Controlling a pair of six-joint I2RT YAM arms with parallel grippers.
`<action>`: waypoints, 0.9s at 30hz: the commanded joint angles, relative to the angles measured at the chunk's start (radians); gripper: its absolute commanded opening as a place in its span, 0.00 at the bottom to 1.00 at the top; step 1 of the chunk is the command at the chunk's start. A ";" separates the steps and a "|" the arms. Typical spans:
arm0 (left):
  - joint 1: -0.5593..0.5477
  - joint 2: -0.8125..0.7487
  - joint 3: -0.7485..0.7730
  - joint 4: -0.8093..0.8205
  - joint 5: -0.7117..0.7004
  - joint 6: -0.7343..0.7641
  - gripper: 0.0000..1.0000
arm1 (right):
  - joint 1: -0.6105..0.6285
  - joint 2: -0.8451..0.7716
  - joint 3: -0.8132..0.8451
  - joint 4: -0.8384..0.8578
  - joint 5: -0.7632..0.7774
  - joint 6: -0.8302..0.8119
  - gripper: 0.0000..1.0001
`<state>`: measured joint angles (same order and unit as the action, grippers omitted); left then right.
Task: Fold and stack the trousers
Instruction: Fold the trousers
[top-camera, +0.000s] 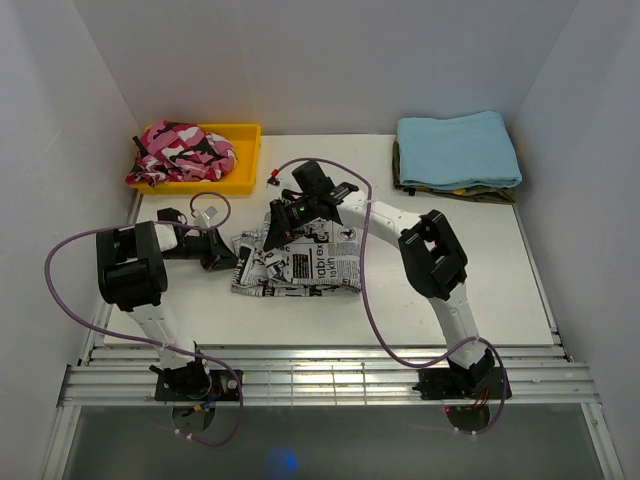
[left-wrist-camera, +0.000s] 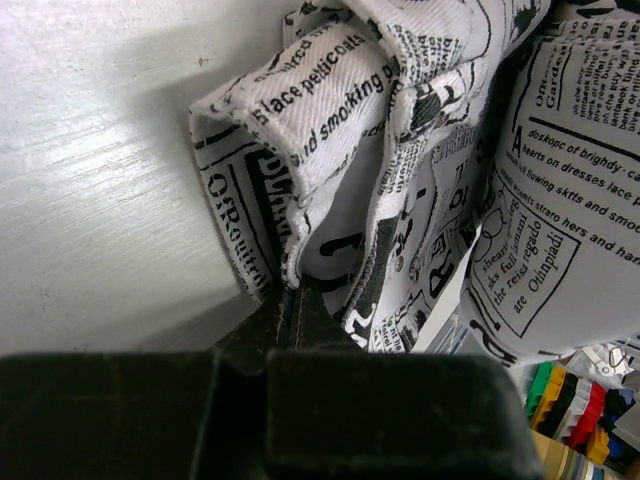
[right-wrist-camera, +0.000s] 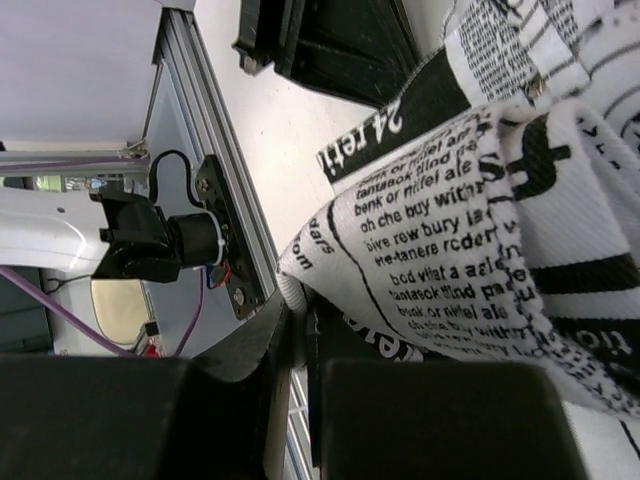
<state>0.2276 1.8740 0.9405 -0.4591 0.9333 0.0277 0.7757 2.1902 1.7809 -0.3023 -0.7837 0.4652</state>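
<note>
The trousers (top-camera: 310, 268) lie in a folded lump in the middle of the white table (top-camera: 480, 283). They are thick white cloth with black newspaper words and pictures all over. The lump is a rough rectangle, flatter on the right and bunched up on the left.

The left gripper (top-camera: 233, 263) is at the left edge of the trousers. In the left wrist view its black fingers are squeezed together (left-wrist-camera: 288, 305) on a bottom edge of the cloth, and a stitched hem (left-wrist-camera: 330, 110) curls over above them. The right gripper (top-camera: 274, 233) is at the back left corner of the lump. In the right wrist view it is pinched tight (right-wrist-camera: 300, 315) on a rounded fold of the printed cloth (right-wrist-camera: 450, 250).

Bare table shows to the right of the trousers and in front of them. A metal rail (top-camera: 330, 375) runs along the near edge. White walls (top-camera: 330, 60) close in the back and both sides.

A yellow tray (top-camera: 245, 135) sits in the back left corner, near the left arm, with a crumpled pink camouflage garment (top-camera: 185, 150) in it. A light blue folded cloth (top-camera: 458, 148) lies in the back right corner on a dark green cloth (top-camera: 450, 190), well apart from the trousers.
</note>
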 joint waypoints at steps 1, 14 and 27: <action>-0.013 0.007 -0.025 0.025 -0.040 0.011 0.00 | 0.023 0.031 0.075 0.080 -0.003 0.050 0.08; -0.013 0.008 -0.042 0.039 -0.042 0.006 0.00 | 0.074 0.138 0.169 0.135 0.021 0.113 0.08; -0.013 0.002 -0.057 0.056 -0.028 -0.006 0.00 | 0.094 0.184 0.155 0.230 0.017 0.260 0.08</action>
<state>0.2276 1.8740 0.9108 -0.4091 0.9546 0.0025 0.8459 2.3466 1.9034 -0.1581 -0.7502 0.6674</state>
